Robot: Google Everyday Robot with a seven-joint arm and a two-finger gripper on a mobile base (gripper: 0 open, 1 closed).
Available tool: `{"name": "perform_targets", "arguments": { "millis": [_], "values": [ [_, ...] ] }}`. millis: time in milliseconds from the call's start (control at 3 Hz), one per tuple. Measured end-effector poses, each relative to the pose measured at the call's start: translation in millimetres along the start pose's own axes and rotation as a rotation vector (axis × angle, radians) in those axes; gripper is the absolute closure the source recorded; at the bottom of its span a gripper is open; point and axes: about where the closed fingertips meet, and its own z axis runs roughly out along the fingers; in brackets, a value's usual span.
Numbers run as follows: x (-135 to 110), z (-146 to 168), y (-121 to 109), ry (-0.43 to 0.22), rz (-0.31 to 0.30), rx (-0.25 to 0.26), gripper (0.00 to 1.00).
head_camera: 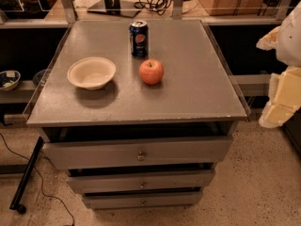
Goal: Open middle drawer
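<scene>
At right edge beside counter (197, 93): end effector (281, 100), grip open, well apart from drawers. Middle drawer (108, 181) betw. top drawer (94, 153) & bottom drawer (113, 201), knob (142, 184) centred. Prob. approach step; next: reach down-left to knob, grasp, pull nearward.

one brand mark only: round red, white and blue pepsi emblem on the front of the dark blue can (138, 39), upright near the back of the table (197, 93), behind the apple (151, 72). any wording around the emblem too small to make out. nothing legible on the white bowl (91, 73) to the left, nor on the front of the middle drawer (108, 182) below. gripper (282, 95) at the right edge of the view, off the table's right side, cream and white, with no readable mark on it.
</scene>
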Motion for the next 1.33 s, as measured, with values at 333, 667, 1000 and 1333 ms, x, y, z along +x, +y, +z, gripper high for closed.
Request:
{"name": "perform_targets", "arguments": {
  "millis": [333, 667, 1000, 1333],
  "values": [
    [0.0, 0.0, 0.0, 0.000, 0.000, 0.000, 0.00],
    [-3.7, -2.2, 1.5, 0.011, -0.011, 0.037, 0.00],
    [1.3, 9.9, 17.6, 0.015, -0.012, 0.032, 0.00],
    [11.4, 23.3, 47.2, 0.005, -0.011, -0.018, 0.00]
  ]
}}
